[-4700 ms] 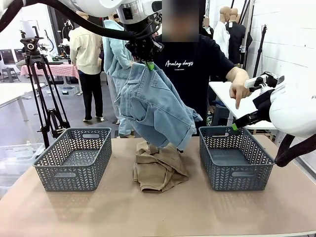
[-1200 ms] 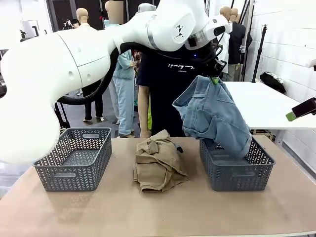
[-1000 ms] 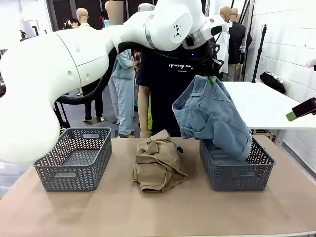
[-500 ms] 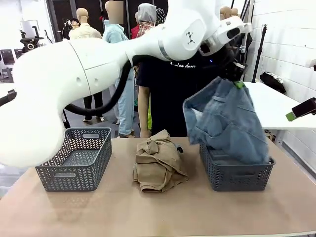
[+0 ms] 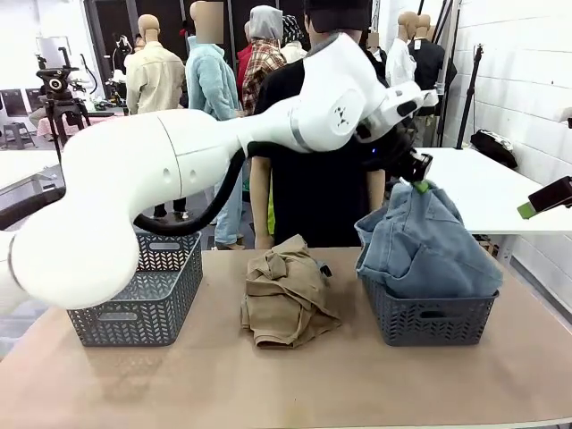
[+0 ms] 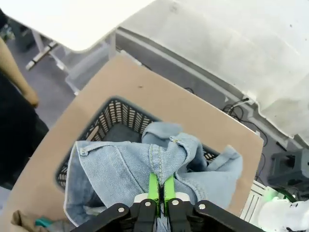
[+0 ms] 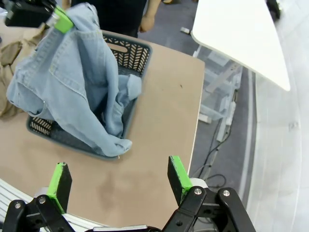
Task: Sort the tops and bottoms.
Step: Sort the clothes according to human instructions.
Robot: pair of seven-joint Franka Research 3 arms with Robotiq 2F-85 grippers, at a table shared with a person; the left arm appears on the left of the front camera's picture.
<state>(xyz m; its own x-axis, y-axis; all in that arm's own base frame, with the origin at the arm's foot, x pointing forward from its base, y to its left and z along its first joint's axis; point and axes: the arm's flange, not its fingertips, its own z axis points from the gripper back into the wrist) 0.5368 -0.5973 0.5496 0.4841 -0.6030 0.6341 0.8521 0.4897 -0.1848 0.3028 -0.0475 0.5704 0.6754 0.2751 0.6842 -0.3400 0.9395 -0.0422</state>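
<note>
While left gripper [image 5: 420, 185] pinches jeans [image 5: 424, 246] heaped in right basket [image 5: 429, 322], right gripper [image 7: 117, 166] spread wide, empty

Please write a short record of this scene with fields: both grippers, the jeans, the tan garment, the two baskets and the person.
left gripper: shut on the top of the jeans, above the right basket
right gripper: open, holding nothing
jeans: heaped in the right basket, rising above its rim, one part draped over a wall
tan top: crumpled on the table, between the two baskets
left basket: on the table's left part, partly behind the left arm
person: stands at the far side
</note>
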